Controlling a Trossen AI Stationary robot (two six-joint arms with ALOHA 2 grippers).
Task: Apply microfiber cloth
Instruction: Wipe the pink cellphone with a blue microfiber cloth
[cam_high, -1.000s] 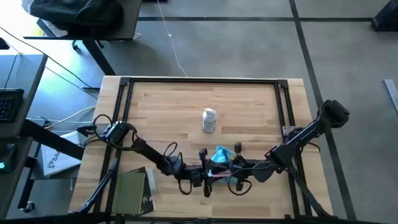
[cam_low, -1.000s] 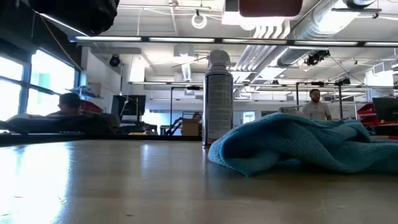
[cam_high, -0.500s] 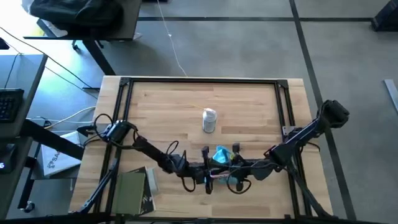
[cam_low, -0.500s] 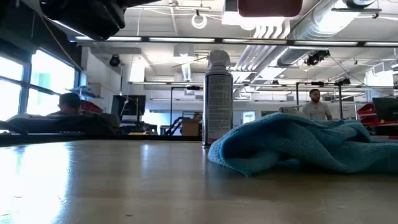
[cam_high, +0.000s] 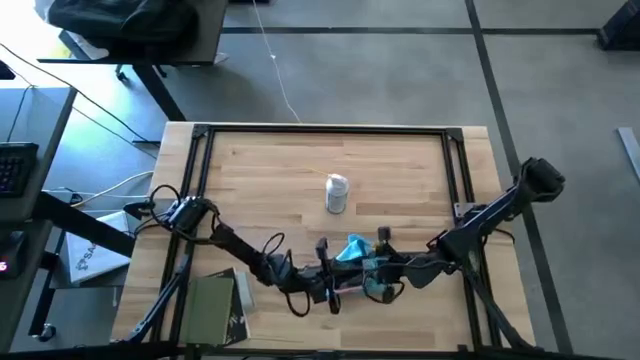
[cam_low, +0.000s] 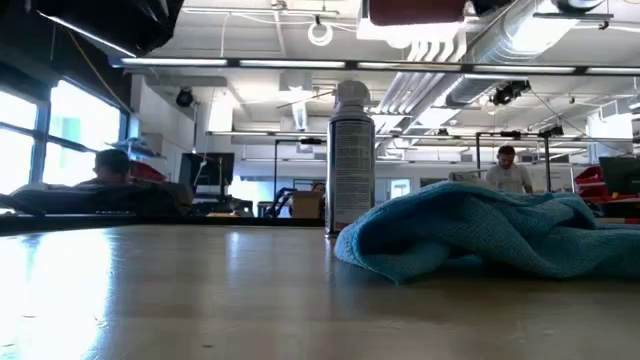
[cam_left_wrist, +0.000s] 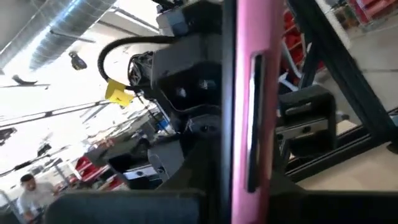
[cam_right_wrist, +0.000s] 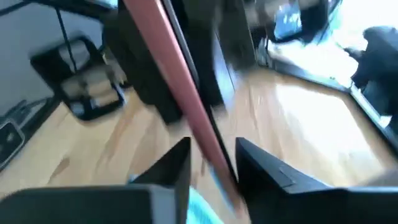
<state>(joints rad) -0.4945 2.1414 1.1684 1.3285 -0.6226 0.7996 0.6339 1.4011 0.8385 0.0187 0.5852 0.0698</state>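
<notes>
The turquoise microfiber cloth (cam_high: 350, 250) (cam_low: 480, 235) lies bunched on the table, right of and nearer than the white spray bottle (cam_high: 337, 193) (cam_low: 352, 160). No gripper touches it. A thin pink object (cam_high: 347, 284) (cam_left_wrist: 245, 106) hangs above the table by the near edge. My left gripper (cam_high: 325, 282) is shut on it. My right gripper (cam_high: 372, 278) (cam_right_wrist: 212, 152) faces it, open. Its fingers stand on either side of the pink object's other end (cam_right_wrist: 214, 168), with a small gap showing. My left gripper holds the pink object by its left end (cam_left_wrist: 242, 199), coming level from the table's left. The object itself hides the fingers in the wrist view. The object stands on edge, runs level toward my right gripper, and is clear of the table.
An olive box (cam_high: 212, 305) lies at the near left corner. A black frame (cam_high: 200, 150) runs along the table's sides and far edge. The far half of the table (cam_high: 300, 160) holds only the bottle. People (cam_low: 510, 170) are in the room beyond.
My left gripper and the pink object have shifted slightly toward the table's left edge, and my right gripper slightly toward the right. The cloth and bottle have stayed put.
</notes>
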